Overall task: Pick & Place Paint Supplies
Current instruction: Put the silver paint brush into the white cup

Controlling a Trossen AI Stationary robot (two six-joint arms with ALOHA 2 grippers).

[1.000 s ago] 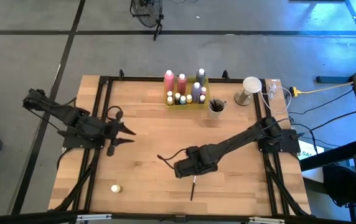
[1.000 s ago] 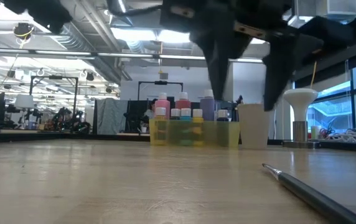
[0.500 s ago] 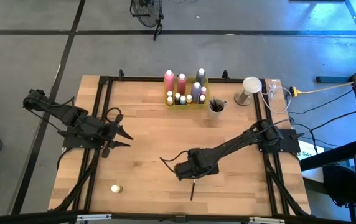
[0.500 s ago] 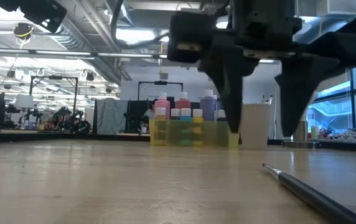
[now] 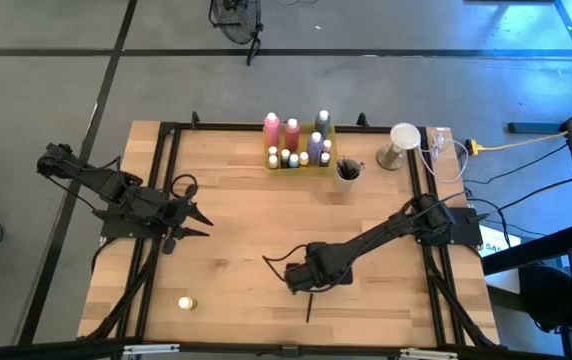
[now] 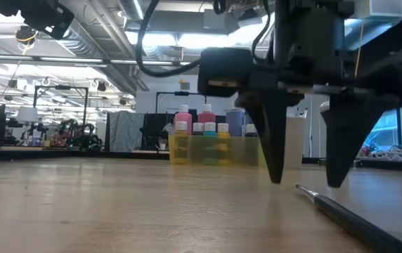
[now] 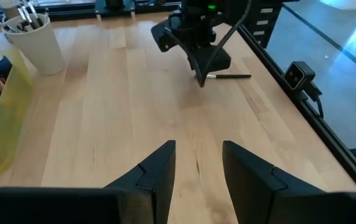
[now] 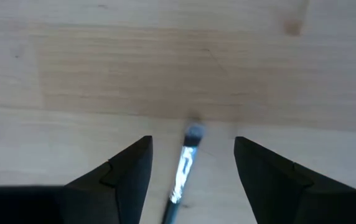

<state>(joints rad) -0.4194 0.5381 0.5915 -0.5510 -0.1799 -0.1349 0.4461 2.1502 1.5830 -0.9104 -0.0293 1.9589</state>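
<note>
A thin dark-handled paintbrush (image 5: 310,305) lies flat on the table near the front edge, its light tip (image 8: 193,132) pointing away from that edge. My right gripper (image 6: 305,179) points straight down over the brush's tip end. It is open, with one finger on either side of the brush (image 8: 181,174), and its fingertips hang just above the wood. My left gripper (image 7: 198,168) hovers open and holding nothing at the table's left side (image 5: 194,222). Several paint bottles stand in a yellow tray (image 5: 298,160) at the back. A small pale-capped bottle (image 5: 186,302) sits near the front left.
A pale cup (image 5: 347,172) with brushes in it stands right of the tray. A white round-topped stand (image 5: 403,140) and cables occupy the back right corner. Black frame rails (image 5: 161,200) run along the table's sides. Bare wood (image 5: 246,220) lies between the arms.
My right gripper has come down toward the paintbrush and a little toward the near edge, turning about its own axis as it sank. Its fingers now straddle the brush's tip end. The brush has not moved.
</note>
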